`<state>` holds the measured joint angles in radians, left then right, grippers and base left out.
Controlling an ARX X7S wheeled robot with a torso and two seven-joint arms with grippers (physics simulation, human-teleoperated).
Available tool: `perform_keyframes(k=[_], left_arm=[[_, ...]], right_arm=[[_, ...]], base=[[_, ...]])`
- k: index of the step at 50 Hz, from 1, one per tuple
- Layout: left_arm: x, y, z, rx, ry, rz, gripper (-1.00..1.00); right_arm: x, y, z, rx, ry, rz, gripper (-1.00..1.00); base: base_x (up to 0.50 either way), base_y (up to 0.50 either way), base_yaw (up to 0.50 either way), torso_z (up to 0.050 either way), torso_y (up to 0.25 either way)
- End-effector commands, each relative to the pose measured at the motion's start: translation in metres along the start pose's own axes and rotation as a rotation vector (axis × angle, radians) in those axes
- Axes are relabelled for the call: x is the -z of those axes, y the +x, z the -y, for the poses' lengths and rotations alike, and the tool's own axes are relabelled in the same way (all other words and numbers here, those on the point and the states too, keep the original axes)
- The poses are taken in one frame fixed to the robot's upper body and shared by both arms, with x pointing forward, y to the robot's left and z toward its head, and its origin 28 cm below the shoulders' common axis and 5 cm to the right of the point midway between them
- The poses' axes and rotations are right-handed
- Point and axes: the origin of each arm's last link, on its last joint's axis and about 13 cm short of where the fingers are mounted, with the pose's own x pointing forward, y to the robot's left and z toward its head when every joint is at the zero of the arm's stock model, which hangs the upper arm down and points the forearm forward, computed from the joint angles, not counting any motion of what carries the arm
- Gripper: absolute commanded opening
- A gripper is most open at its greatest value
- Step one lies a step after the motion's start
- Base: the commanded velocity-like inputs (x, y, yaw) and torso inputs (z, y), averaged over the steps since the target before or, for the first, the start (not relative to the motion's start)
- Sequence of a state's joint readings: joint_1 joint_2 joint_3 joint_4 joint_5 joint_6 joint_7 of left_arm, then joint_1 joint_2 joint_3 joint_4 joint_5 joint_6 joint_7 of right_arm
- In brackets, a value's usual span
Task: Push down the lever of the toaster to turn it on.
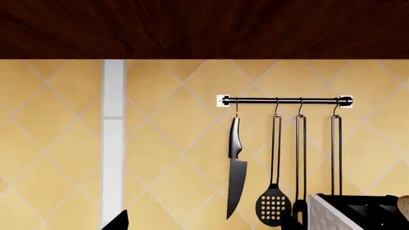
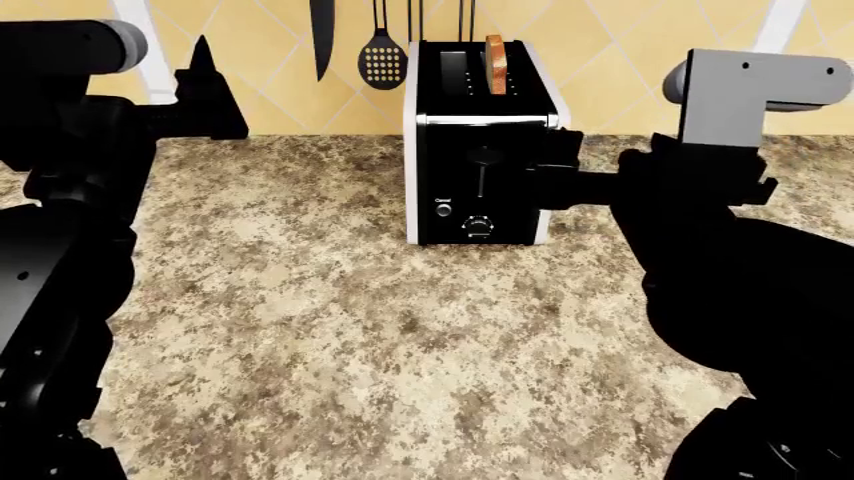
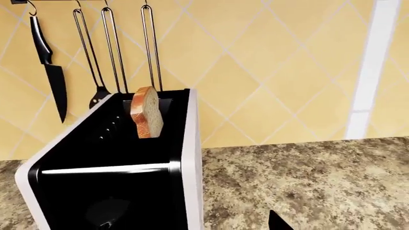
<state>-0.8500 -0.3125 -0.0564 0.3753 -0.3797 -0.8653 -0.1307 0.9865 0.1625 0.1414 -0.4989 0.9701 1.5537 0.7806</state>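
Right gripper [image 2: 558,170] sits level with the upper front of the toaster [image 2: 481,140], its dark fingers at the right edge of the black front panel. Against that black gloss I cannot tell whether the fingers are apart or together, nor whether they touch the panel. In the right wrist view only one fingertip [image 3: 278,222] pokes into the frame, which settles nothing.

Lever [image 2: 483,157]: small black tab high in its vertical slot, middle of the panel, just beside the gripper toward the robot's left. It looks up, not yet pressed (a bread slice [image 2: 495,63] stands tall out of one top slot, which fits).

Judgement on the step: the tip wants to slide sideways until it is above the tab, then drive straight down along the slot. Press on the tab's top face, near the panel, so the finger does not skid off the front. Keep clear of the round dial [image 2: 479,226] and the small button [image 2: 445,210] lower down; both are the wrong targets. The toaster stands free on the speckled counter [image 2: 334,330], so a push with any forward lean could shove it back toward the tiled wall [image 3: 268,72].

Left gripper [image 2: 203,85] is held high and well apart from the toaster, out of play; its wrist view faces the utensil rail [image 1: 284,100] and shows too little of the fingers to tell their state.
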Motion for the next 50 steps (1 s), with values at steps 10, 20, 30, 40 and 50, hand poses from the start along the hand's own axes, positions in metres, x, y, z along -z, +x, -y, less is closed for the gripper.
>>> perform_keyframes(k=[10, 20, 30, 40, 50], left_arm=[[0.001, 0.0, 0.0, -0.002, -0.003, -0.003, 1.0], [0.001, 0.0, 0.0, -0.001, -0.003, -0.003, 1.0], [0.001, 0.0, 0.0, -0.001, -0.004, -0.004, 1.0], [0.001, 0.0, -0.001, -0.005, -0.003, -0.005, 1.0], [0.001, 0.0, 0.0, -0.007, -0.003, -0.007, 1.0]], right_arm=[[-0.008, -0.003, -0.022, 0.082, -0.011, -0.078, 1.0], [-0.008, 0.0, -0.029, 0.067, -0.021, -0.086, 1.0], [-0.003, -0.001, -0.035, -0.016, -0.056, -0.077, 1.0], [0.001, 0.003, -0.037, -0.095, -0.071, -0.061, 1.0], [0.003, 0.01, -0.039, -0.111, -0.062, -0.077, 1.0]], base=[[0.0, 0.0, 0.0, 0.0, 0.0], [0.0, 0.0, 0.0, 0.0, 0.0], [0.0, 0.0, 0.0, 0.0, 0.0], [0.0, 0.0, 0.0, 0.0, 0.0], [0.0, 0.0, 0.0, 0.0, 0.0]])
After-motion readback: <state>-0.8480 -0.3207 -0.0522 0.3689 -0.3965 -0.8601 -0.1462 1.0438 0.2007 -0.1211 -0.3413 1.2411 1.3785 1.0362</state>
